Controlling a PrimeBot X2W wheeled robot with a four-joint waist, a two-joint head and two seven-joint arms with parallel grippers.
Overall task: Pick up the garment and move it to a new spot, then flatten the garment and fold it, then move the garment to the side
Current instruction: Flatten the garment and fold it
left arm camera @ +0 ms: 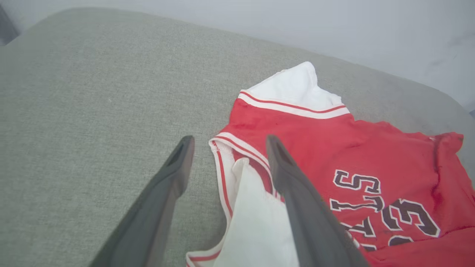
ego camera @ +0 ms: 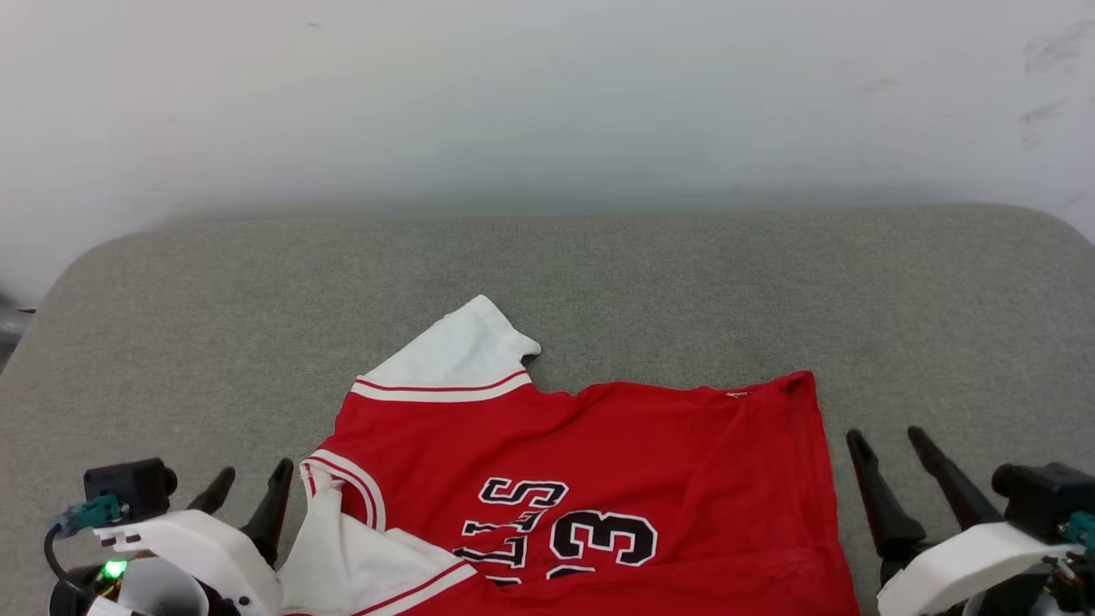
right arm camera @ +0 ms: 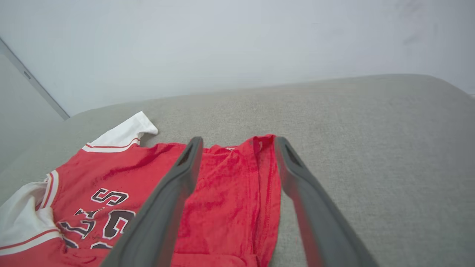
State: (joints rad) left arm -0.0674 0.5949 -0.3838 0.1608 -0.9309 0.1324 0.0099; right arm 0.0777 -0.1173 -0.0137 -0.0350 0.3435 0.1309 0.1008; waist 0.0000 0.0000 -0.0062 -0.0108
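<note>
Toward six o'clock on the grey cloth-covered surface [ego camera: 257, 299] lies the rumpled red jersey-style garment [ego camera: 667, 462] with white striped sleeves, left claw [ego camera: 254, 472] at eight o'clock and right claw [ego camera: 885, 436] at four, both wide and empty; pinching only one layer would likely bunch it.

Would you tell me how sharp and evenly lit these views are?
Head view: even light, no glare, shirt sharp, wall hazy. Left wrist view: left fingers soft near the lens, lettering crisp. Right wrist view: right fingers soft, cushion edge bowed.
</note>
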